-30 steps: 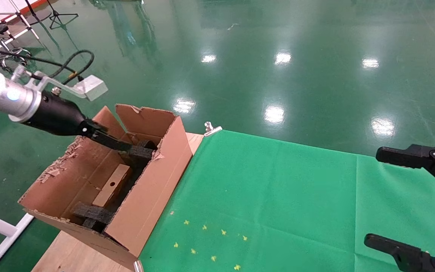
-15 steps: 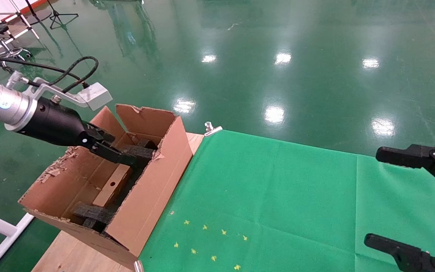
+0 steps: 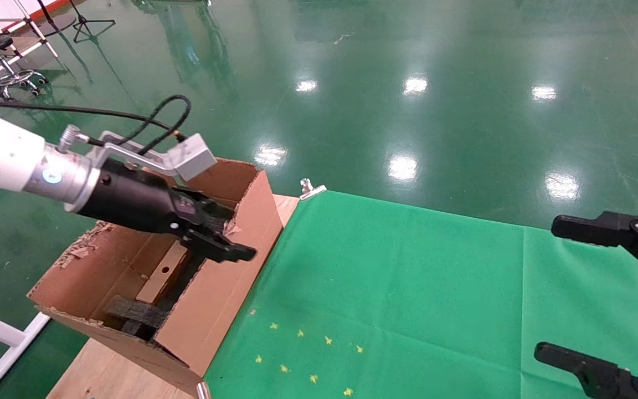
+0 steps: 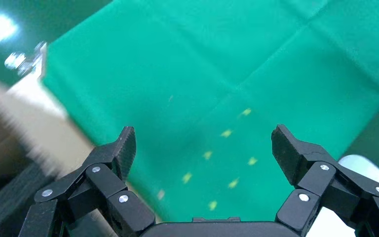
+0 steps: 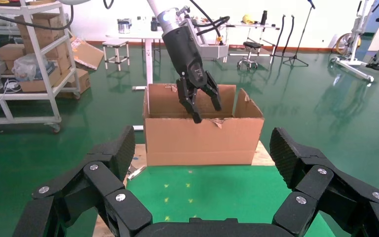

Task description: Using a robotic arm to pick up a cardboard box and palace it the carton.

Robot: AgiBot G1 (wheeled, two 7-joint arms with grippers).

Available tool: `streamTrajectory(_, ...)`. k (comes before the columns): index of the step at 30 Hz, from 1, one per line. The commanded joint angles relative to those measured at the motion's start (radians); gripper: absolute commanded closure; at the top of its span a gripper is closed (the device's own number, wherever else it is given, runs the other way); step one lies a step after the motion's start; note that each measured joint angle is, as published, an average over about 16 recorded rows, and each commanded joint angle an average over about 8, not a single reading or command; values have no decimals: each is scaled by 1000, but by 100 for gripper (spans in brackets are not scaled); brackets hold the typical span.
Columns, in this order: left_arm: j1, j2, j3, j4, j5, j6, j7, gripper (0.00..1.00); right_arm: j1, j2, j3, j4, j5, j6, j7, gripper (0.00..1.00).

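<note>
The slim cardboard box, with a round hole in its face, lies inside the carton among black foam pieces. The robotic arm is my left one. My left gripper is open and empty, above the carton's right wall and apart from the box. In the left wrist view it is open over the green cloth. In the right wrist view the left gripper hangs over the carton. My right gripper is open and empty at the table's right side; it also shows in its own view.
The green cloth covers the table and has small yellow star marks. A metal clip holds its far corner. The bare wooden table edge shows under the carton. A shelf and stools stand beyond the table.
My left gripper has risen out of the carton and moved right, over its right wall. The cardboard box stays lying inside. The right arm has not moved.
</note>
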Motion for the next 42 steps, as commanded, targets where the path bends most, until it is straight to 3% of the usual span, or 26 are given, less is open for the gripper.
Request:
streamTrajectory(1, 30, 1, -30, -17, -25, 1, 20, 0, 0, 0, 0, 0, 0, 0, 0, 0)
streamTrajectory(42, 642, 21, -642, -353, -536, 19, 414, 0, 0, 0, -1, 0, 0, 0, 0, 0)
